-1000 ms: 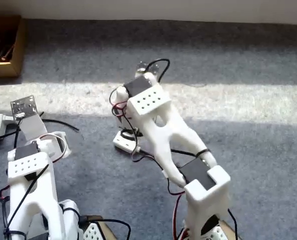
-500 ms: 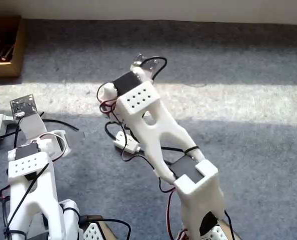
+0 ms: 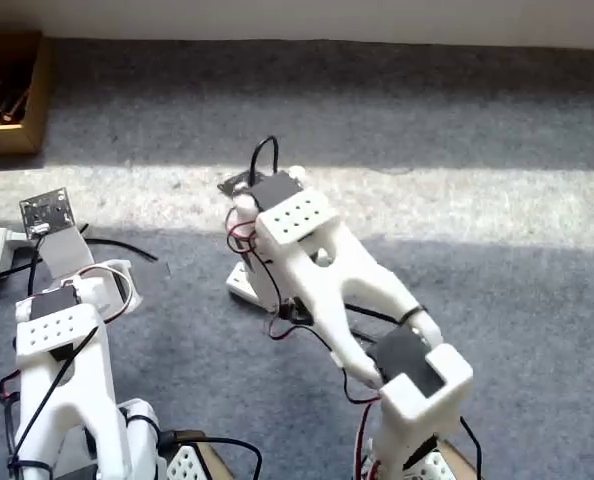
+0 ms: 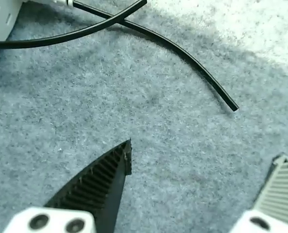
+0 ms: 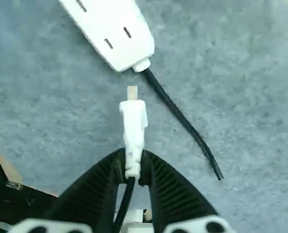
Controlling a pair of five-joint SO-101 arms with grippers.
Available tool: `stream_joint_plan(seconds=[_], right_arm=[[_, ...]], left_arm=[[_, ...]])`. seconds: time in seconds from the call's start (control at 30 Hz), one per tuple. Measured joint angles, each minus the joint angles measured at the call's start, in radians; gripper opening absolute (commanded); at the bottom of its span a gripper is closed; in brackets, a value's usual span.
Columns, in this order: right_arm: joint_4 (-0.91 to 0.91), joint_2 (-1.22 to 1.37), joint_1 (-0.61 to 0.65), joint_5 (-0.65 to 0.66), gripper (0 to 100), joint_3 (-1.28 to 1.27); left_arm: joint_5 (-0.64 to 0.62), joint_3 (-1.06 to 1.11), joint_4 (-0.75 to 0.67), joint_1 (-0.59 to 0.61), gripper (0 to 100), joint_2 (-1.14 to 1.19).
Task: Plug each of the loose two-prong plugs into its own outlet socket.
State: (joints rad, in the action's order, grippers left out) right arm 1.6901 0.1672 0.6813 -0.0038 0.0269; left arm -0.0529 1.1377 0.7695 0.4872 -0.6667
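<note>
My right gripper (image 5: 133,158) is shut on a white two-prong plug (image 5: 134,125). The plug's prongs point at the cable end of a white power strip (image 5: 110,30) and stand a short gap away from it. A black cable (image 5: 183,124) leaves that strip over the grey carpet. From above, the right arm (image 3: 317,260) hangs over the power strip (image 3: 241,284) and hides most of it. My left gripper (image 4: 204,151) is open over bare carpet, near a loose black cable (image 4: 183,53) and a white socket block (image 4: 3,17).
A wooden box (image 3: 15,95) stands at the far left edge. The left arm (image 3: 62,340) sits at the near left with wires around it. A sunlit band (image 3: 477,205) crosses the carpet; the right side is open floor.
The right arm's wrist swung left and then back to the right, turning over the power strip. The left arm has kept still.
</note>
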Motion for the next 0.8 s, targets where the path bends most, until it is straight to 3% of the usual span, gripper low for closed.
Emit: stream_joint_plan(seconds=[0.07,0.23,0.37,0.5,0.63,0.8], right_arm=[[-0.035,-0.118,-0.014,0.083,0.5,-0.077],[-0.044,-0.391,-0.015,0.124,0.5,-0.199],[-0.063,-0.578,-0.015,0.290,1.5,-0.384],[-0.158,-0.717,-0.020,0.436,16.3,-0.723],[-0.272,-0.801,-0.020,0.468,33.0,-0.973],[-0.301,-0.845,-0.028,0.474,36.3,-1.017]], left_arm=[[0.000,0.000,0.000,0.000,43,0.000],[0.000,0.000,0.000,-0.006,43,0.000],[0.032,0.018,0.000,-0.103,43,0.000],[0.095,0.023,0.000,-0.127,43,0.000],[0.103,0.023,0.000,-0.130,43,0.000],[0.103,0.026,0.000,-0.130,43,0.000]])
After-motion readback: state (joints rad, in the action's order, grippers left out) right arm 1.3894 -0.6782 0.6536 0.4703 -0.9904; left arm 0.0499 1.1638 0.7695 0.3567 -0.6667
